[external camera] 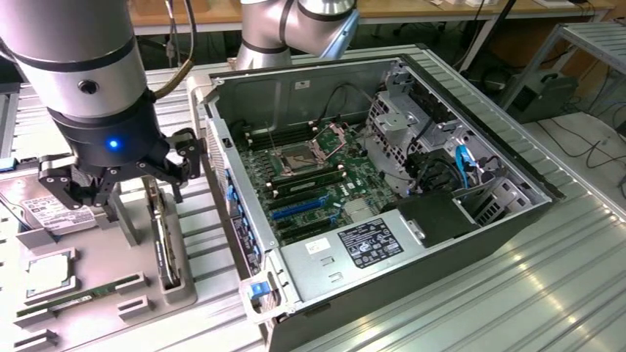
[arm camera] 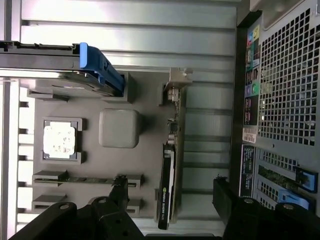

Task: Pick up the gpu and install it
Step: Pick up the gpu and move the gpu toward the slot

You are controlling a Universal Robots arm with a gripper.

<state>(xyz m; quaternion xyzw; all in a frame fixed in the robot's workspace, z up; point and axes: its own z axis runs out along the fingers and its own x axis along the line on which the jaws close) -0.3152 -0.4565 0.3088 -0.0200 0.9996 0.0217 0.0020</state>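
The gpu [external camera: 163, 238] stands on its edge in a slotted holder on the grey parts tray [external camera: 102, 257], at the exterior view's left beside the open computer case. In the wrist view the gpu [arm camera: 169, 170] shows as a thin green card with a black block on one side and a silver bracket at one end. My gripper [external camera: 127, 180] hovers just above it, open. The wrist view has my gripper [arm camera: 170, 200] with one black finger [arm camera: 117, 192] on each side of the card, clear of it and holding nothing.
The tray [arm camera: 147, 165] also holds a hard drive [arm camera: 75, 70] with a blue handle, a processor [arm camera: 60, 140], a memory stick [arm camera: 80, 178] and a grey block [arm camera: 119, 127]. The open case [external camera: 470, 147] with its motherboard [external camera: 313, 183] lies right beside the tray.
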